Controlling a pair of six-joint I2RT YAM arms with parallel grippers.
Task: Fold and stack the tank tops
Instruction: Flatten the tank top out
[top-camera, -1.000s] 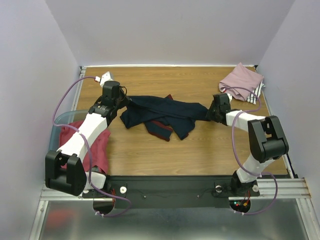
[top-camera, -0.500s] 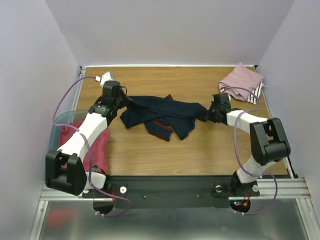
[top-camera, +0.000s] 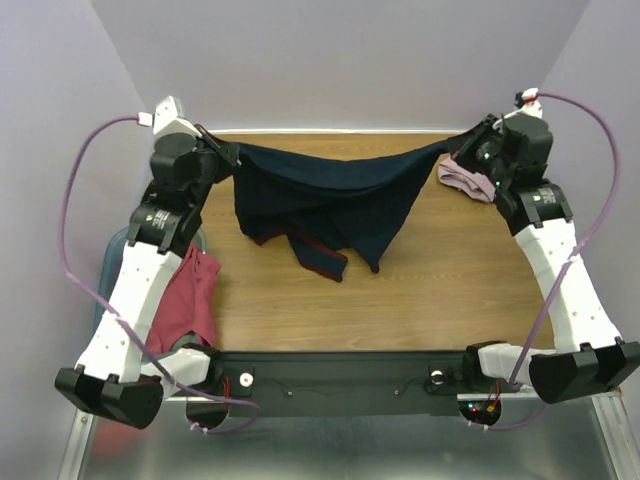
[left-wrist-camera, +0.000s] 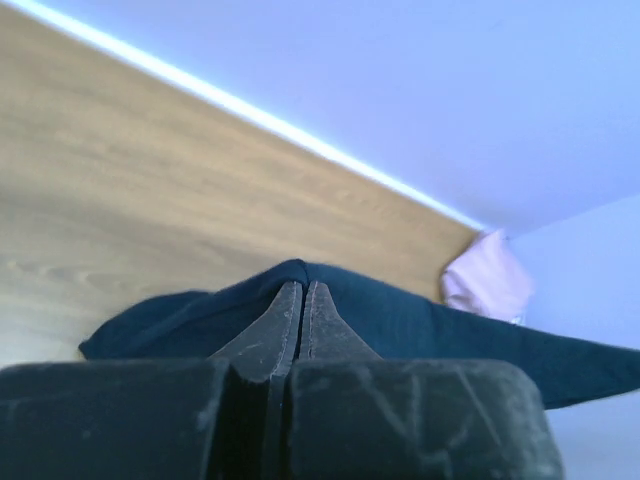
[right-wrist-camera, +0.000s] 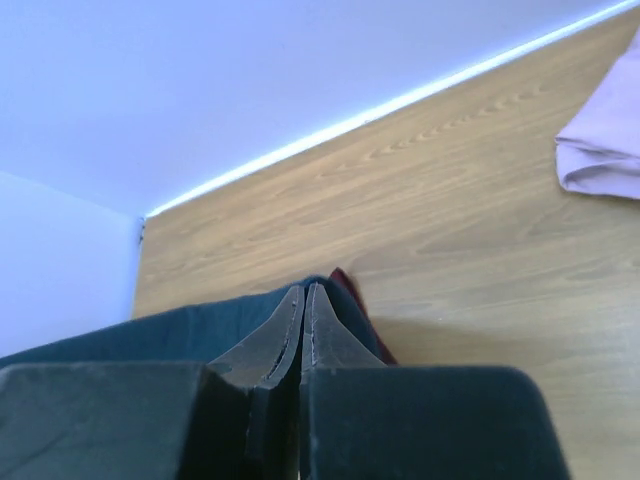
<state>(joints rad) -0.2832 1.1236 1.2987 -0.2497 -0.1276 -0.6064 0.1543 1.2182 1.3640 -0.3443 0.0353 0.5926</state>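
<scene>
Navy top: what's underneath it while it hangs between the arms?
Under the navy top, only bare wooden table shows around its lower edge. The tabletop directly behind the cloth is bare too.

- Navy jersey (top-camera: 330, 195), maroon trim: raised and stretched wide by its two upper corners, sagging in the middle, loose folds hanging down, around 12 o'clock.
- Pink top (top-camera: 462, 178): folded, lying at 2 o'clock.
- Red top (top-camera: 185, 300): crumpled, draped at 8 o'clock.

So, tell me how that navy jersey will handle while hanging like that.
Probably very floppy: the navy jersey sags between the left fingers and right fingers, lower part drooping in folds. Likely light, since two small pinches carry it. It may bunch when lowered.
</scene>
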